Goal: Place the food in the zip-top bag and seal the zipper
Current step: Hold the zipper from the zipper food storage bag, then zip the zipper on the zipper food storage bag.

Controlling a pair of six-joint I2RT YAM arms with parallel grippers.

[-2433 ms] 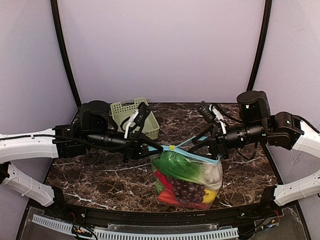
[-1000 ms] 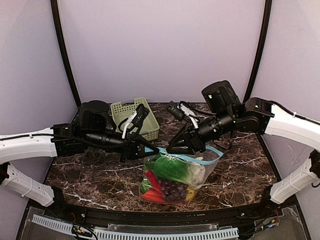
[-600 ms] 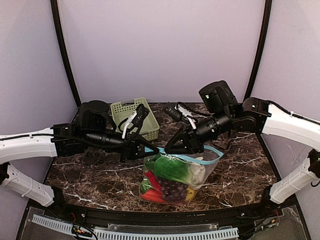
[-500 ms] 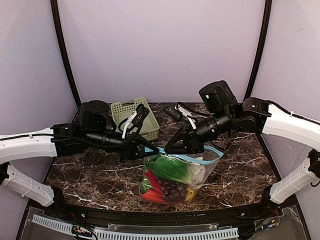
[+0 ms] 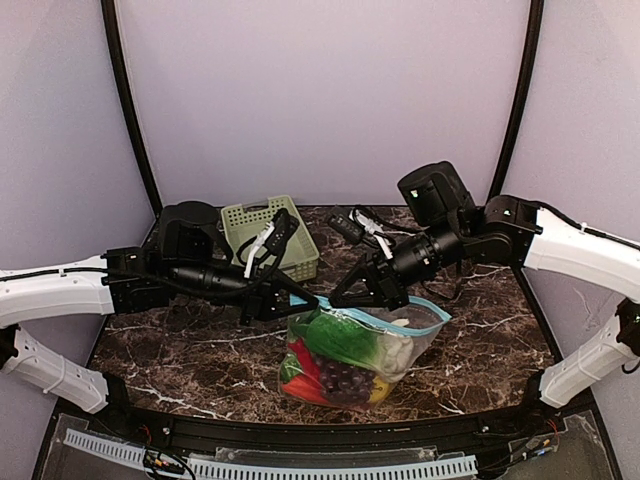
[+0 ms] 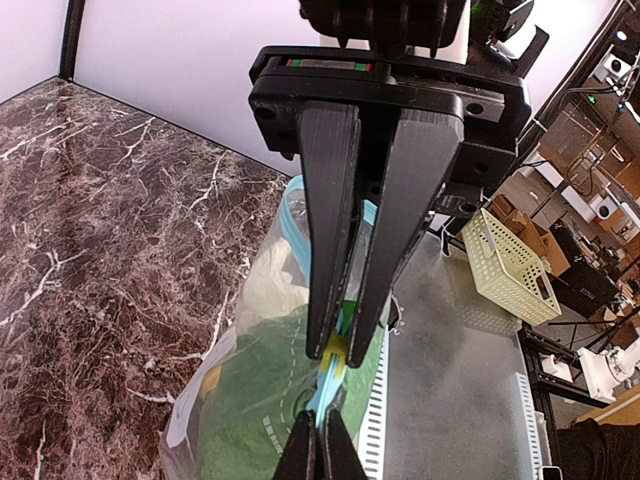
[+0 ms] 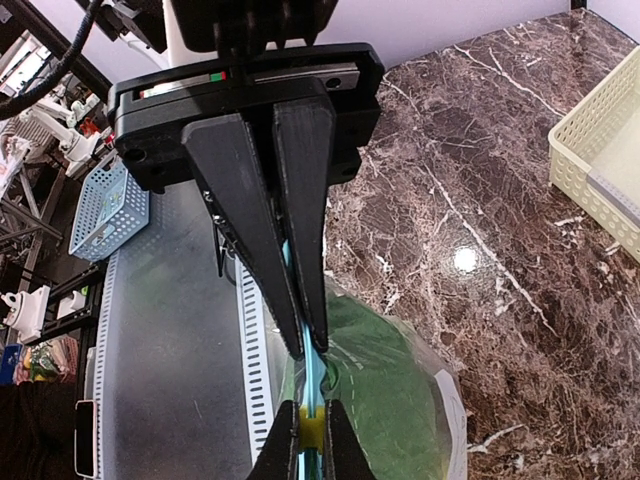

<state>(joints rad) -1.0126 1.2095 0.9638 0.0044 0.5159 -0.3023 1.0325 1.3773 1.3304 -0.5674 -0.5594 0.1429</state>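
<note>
The zip-top bag (image 5: pixel 352 348) stands on the marble table with the food inside: green bok choy (image 5: pixel 343 338), red chilli (image 5: pixel 300 362), dark grapes (image 5: pixel 345 378), white garlic (image 5: pixel 402 350). Its light blue zipper (image 5: pixel 400 322) runs across the mouth and gapes toward the right. My left gripper (image 5: pixel 307 300) is shut on the zipper's left end (image 6: pixel 328 400). Close beside it, my right gripper (image 5: pixel 338 298) is shut on the yellow slider tab (image 7: pixel 308 430). In the left wrist view the tab (image 6: pixel 340 352) shows between the right gripper's fingertips (image 6: pixel 322 330).
A pale green slotted basket (image 5: pixel 262 232) stands at the back left of the table, behind the left arm, and shows at the right edge of the right wrist view (image 7: pixel 600 160). The table's near edge has a white slotted rail (image 5: pixel 280 465).
My right gripper has moved from the bag's right end to its left end and shut on the yellow slider tab. The bag shifted left with it. The left gripper keeps its hold.
</note>
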